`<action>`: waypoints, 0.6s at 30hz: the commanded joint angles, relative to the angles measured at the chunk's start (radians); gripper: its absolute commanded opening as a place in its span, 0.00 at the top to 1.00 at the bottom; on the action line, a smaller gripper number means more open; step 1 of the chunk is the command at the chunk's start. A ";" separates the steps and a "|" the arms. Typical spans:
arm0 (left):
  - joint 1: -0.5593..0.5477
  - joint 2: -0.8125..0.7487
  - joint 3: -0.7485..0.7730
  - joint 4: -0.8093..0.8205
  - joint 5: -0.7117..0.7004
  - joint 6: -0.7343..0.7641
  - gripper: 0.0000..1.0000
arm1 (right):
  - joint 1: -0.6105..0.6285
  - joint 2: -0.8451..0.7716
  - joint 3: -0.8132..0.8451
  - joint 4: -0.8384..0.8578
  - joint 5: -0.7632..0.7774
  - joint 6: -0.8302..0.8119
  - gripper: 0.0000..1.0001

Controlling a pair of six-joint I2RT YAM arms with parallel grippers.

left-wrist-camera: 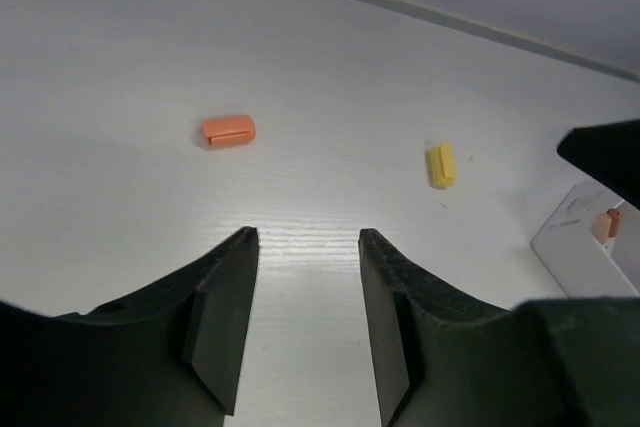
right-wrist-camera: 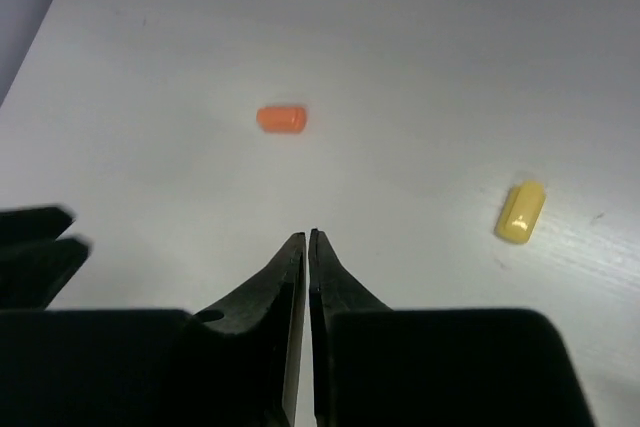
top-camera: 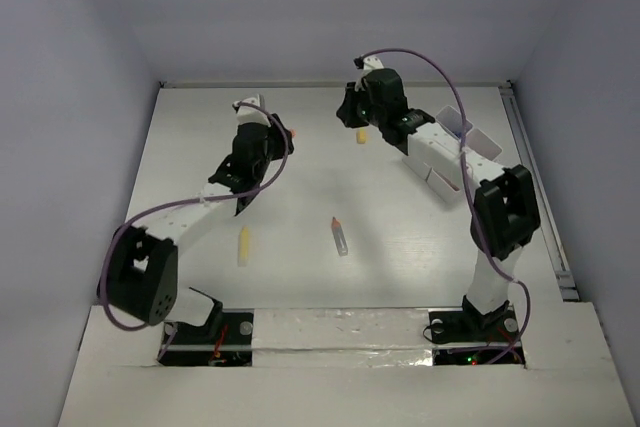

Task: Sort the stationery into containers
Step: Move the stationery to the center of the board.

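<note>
Top: white organiser tray [top-camera: 437, 175] is half hidden by the right arm [top-camera: 505, 209]; yellow tube [top-camera: 243, 245] is noted well left of it.

Left wrist: left gripper [left-wrist-camera: 305, 237] is held agape, empty; orange bit [left-wrist-camera: 228, 130] and yellow bit [left-wrist-camera: 441, 164] are seen left of the tray.

Right wrist: right gripper [right-wrist-camera: 308, 237] is pressed together on nothing.

Risk: with the right arm crowded beside the tray, a bit could be knocked away.
</note>
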 commanded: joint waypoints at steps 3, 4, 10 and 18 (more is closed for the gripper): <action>0.029 0.178 0.065 0.267 0.110 0.302 0.55 | 0.014 -0.166 -0.149 0.116 -0.070 0.011 0.83; 0.041 0.218 0.102 0.238 0.113 0.312 0.52 | 0.014 -0.204 -0.161 0.113 -0.079 0.013 0.80; 0.114 0.553 0.497 -0.067 0.226 0.454 0.38 | 0.014 -0.322 -0.255 0.125 -0.163 0.016 0.52; 0.123 0.769 0.766 -0.309 0.304 0.680 0.29 | 0.014 -0.372 -0.280 0.139 -0.200 0.002 0.45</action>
